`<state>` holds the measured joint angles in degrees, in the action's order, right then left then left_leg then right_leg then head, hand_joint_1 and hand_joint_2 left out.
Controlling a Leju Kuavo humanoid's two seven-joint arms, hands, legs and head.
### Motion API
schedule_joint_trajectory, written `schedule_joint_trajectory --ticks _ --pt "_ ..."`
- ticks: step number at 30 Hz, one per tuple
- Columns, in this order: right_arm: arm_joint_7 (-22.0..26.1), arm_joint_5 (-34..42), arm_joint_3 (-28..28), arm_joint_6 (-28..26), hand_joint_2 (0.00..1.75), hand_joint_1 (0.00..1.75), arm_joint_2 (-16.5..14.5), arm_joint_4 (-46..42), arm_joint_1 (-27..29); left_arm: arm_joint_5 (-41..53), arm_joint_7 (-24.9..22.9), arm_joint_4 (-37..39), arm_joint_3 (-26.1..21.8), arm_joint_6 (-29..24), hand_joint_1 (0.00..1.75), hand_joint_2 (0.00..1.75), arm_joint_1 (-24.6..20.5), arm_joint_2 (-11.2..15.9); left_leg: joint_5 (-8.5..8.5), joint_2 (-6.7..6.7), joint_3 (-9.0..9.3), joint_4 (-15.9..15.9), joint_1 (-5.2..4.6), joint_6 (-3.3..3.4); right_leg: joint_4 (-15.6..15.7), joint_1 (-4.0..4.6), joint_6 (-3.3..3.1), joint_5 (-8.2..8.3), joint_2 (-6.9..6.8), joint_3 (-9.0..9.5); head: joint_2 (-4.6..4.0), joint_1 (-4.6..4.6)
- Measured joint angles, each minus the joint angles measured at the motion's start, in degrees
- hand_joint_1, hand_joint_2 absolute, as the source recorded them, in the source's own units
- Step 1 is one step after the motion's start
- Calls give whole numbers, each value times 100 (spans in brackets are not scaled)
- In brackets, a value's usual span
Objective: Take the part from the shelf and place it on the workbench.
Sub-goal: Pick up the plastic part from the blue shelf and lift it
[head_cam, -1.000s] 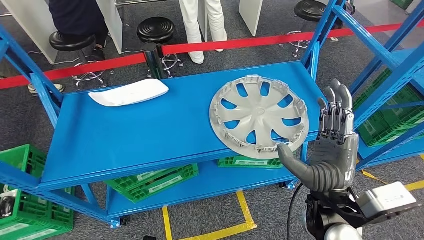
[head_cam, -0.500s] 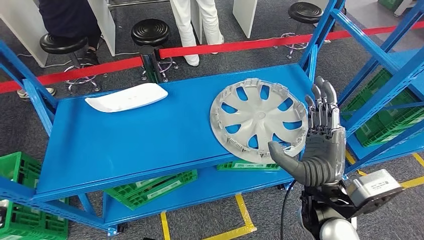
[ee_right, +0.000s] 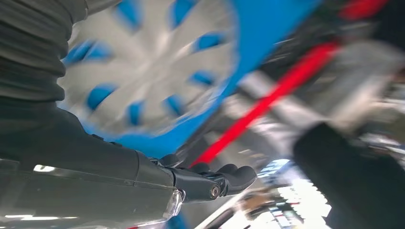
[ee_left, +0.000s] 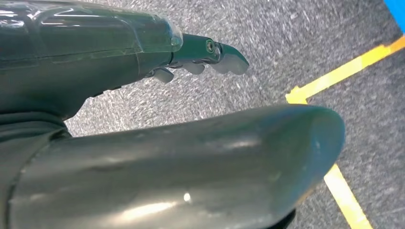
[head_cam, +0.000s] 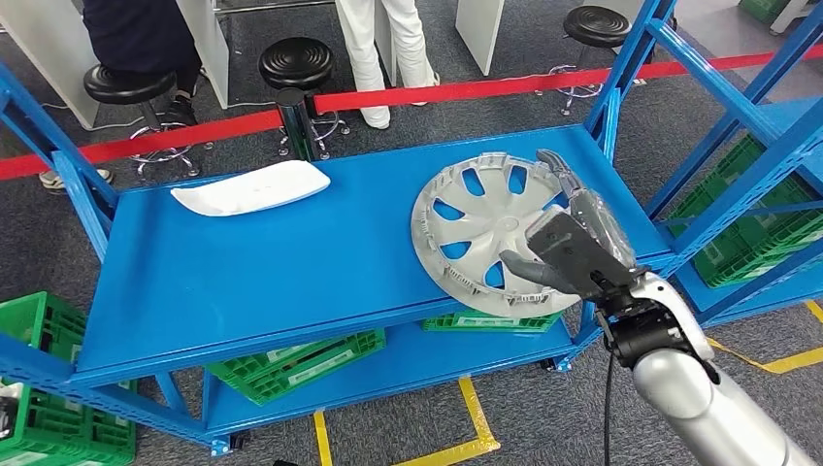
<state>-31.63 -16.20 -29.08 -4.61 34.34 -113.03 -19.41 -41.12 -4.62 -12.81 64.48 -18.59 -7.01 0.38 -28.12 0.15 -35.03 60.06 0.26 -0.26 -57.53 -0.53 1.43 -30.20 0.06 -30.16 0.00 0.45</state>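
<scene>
One right hand (head_cam: pixel 573 243) over hubcap (head_cam: pixel 476 228), left hand (ee_left: pixel 143 143) above floor (ee_left: pixel 286 43)

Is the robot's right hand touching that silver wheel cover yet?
Cannot tell. In the head view the right hand overlaps the wheel cover, with no contact or gap plainly visible; the right wrist view is too blurred.

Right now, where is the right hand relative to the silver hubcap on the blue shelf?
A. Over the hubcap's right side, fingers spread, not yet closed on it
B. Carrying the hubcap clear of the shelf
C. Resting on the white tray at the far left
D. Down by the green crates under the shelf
A: in the head view the right hand hovers open over the right side of the hubcap, which lies flat on the blue shelf.
</scene>
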Motion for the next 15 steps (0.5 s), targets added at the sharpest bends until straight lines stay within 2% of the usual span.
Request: schedule_joint_trajectory --ticks 4,7,10,15 --pt "-443 -297 -93 581 175 0 522 496 -381 -66 -4 3 0 -11 0 0 3 36 2 -13 -1 0 0 3 0 0 2 0 -9 2 0 -2" --pt "-716 -520 -185 1209 175 0 867 723 -636 -69 -166 8 0 46 0 0 4 42 2 -15 -3 0 -1 3 0 0 3 -1 -10 2 0 -1" --pt "-773 -605 -284 1677 175 0 1145 865 -848 -68 -272 13 0 115 0 0 4 36 1 -17 -3 0 -1 3 1 0 9 -5 -13 2 0 -2" --pt "-774 -606 -491 2021 175 0 1540 1060 -897 17 -191 14 3 225 0 0 6 -10 0 -29 -5 0 -2 5 2 -1 15 -9 -24 4 0 -2"
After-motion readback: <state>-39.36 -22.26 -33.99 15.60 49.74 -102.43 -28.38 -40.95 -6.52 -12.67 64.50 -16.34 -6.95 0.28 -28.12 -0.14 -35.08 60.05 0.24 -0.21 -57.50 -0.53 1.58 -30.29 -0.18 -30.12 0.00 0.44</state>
